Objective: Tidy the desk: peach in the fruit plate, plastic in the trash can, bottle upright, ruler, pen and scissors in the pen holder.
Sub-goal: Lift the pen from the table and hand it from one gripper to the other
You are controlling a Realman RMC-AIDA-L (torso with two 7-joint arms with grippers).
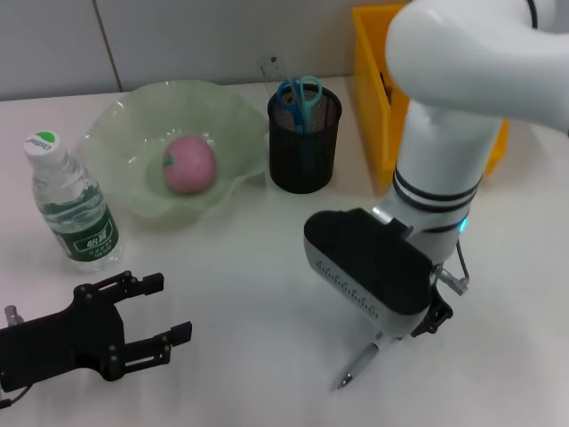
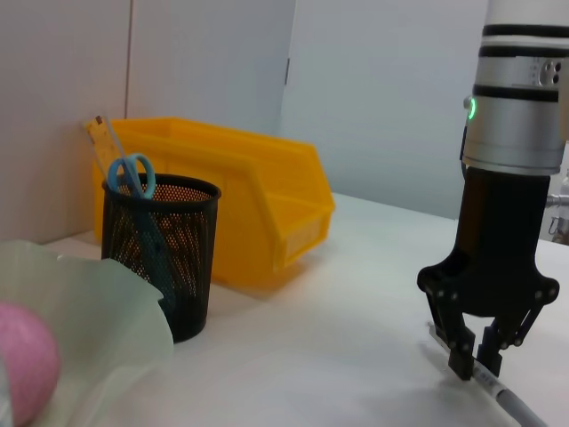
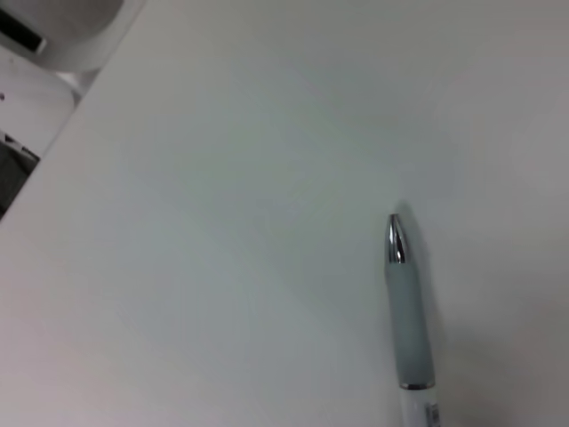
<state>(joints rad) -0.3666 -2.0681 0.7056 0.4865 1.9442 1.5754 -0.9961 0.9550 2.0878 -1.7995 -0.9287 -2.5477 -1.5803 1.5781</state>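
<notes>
At the left edge of the desk (image 1: pixel 249 267) we keep our left gripper (image 1: pixel 169 316) parked low, its two fingers spread apart and holding nothing. Just beyond it the water bottle (image 1: pixel 73 203) stands upright with its cap on; the green label carries white characters and the cap some lettering, but neither is readable to us. Next along, the pale green fruit plate (image 1: pixel 133 133) holds the pink peach (image 1: pixel 188 165) near its middle. Right of the plate, the black mesh pen holder (image 1: pixel 304 142) already contains the blue-handled scissors (image 1: pixel 300 96) and, as the left wrist view shows, the yellowish ruler (image 2: pixel 100 142) standing behind them. The yellow bin (image 1: pixel 373 98) sits at the far right; we see no plastic trash on the desk.

That leaves the pen (image 1: pixel 357 365), which we judge to be the step in hand. Our right gripper (image 2: pixel 474 363) is down over it on the near-right part of the desk, its fingers closing around the barrel, and the grey-sleeved tip points out toward us, resting on or just off the surface. The next move calls for lifting it, carrying it back and left to the holder, tipping it upright and releasing it past the scissor handles.
</notes>
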